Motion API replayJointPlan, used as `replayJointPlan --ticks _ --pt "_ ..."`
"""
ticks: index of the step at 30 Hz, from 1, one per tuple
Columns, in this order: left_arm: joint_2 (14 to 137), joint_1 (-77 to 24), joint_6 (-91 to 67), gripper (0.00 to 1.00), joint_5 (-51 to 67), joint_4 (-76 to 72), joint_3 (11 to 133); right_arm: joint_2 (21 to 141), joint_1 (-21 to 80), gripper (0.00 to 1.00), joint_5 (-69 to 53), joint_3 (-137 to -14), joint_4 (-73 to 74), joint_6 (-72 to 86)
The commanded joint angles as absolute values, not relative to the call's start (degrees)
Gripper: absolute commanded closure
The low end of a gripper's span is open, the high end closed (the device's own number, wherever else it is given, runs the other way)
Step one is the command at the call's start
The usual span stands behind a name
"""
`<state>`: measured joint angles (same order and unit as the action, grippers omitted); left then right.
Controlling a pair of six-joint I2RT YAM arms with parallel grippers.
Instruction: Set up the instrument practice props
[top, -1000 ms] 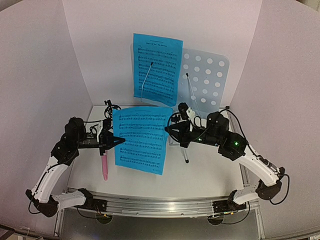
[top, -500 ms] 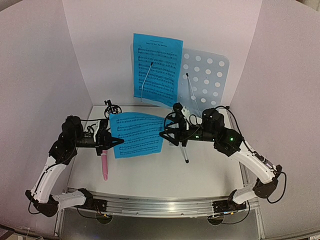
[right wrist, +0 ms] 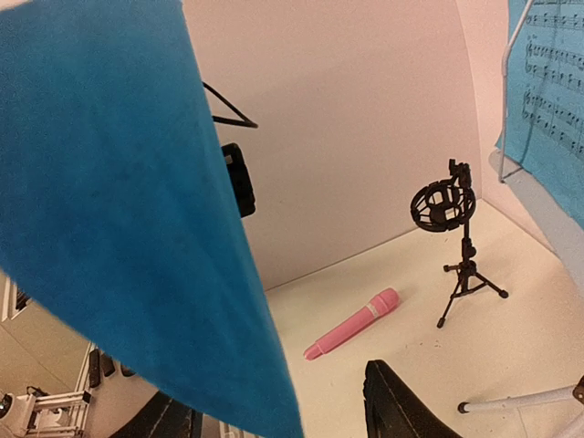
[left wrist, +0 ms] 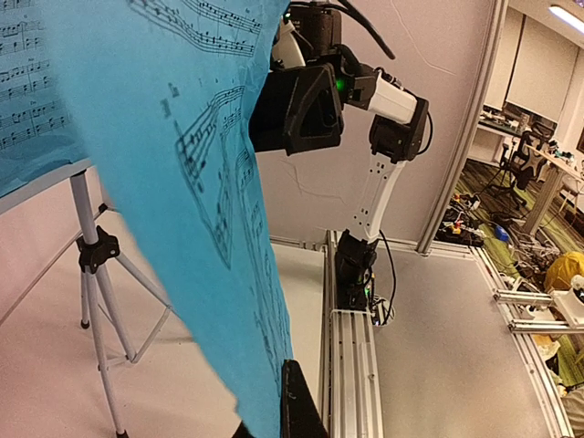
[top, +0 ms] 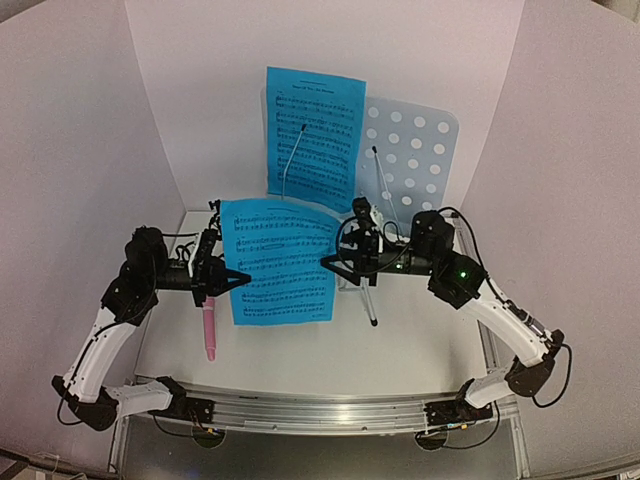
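Note:
My left gripper [top: 226,280] [left wrist: 271,403] is shut on the left edge of a blue sheet-music page [top: 280,265] [left wrist: 173,173], which hangs above the table. My right gripper [top: 334,262] [right wrist: 274,391] is open at the page's right edge; the page's corner [right wrist: 137,210] hangs loose between its fingers. A second blue page [top: 313,130] rests on the pale-blue perforated music-stand desk [top: 418,150], over silver tripod legs [top: 370,306] [left wrist: 96,283]. The pink microphone [top: 209,335] [right wrist: 352,326] lies on the table. The black tripod mic mount [right wrist: 453,239] stands at the back left.
White walls close in the back and both sides. An aluminium rail [top: 320,410] runs along the near edge with both arm bases on it. In the left wrist view the right arm [left wrist: 315,96] shows just beyond the held page.
The right gripper has opened and let go of the page's right edge. The page, held by both before, now hangs from the left gripper alone and has swung more upright.

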<state>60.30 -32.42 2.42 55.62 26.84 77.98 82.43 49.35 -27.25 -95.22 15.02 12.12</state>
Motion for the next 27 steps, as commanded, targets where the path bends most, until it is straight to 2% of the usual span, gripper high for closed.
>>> replayJointPlan --ticks 1,3,7,13,16,18,27 --pt "60.67 -32.26 -0.73 1.00 57.82 23.88 81.34 82.60 47.47 0.41 -29.27 -96.66 10.57 13.03" --pt "60.69 -32.26 -2.00 1.00 57.72 23.14 81.14 83.07 47.32 0.43 -30.51 -97.43 10.46 13.62" --pt "61.06 -32.25 -5.31 1.00 57.30 19.67 81.41 83.64 47.18 0.54 -33.12 -97.30 10.32 14.37" --pt "61.27 -32.25 -4.73 1.00 57.11 21.69 82.33 83.15 46.48 0.88 -37.11 -97.07 9.40 14.49" --pt "61.26 -32.25 -4.07 1.00 56.33 22.93 83.08 82.17 45.97 0.97 -37.85 -96.19 9.19 14.50" --pt "61.27 -32.17 -3.69 1.00 55.67 23.57 83.33 81.02 45.54 1.00 -37.55 -95.09 8.96 14.40" --pt "61.96 -32.17 -1.43 1.00 53.83 25.39 83.55 76.43 43.90 1.00 -34.84 -91.22 8.78 14.95"
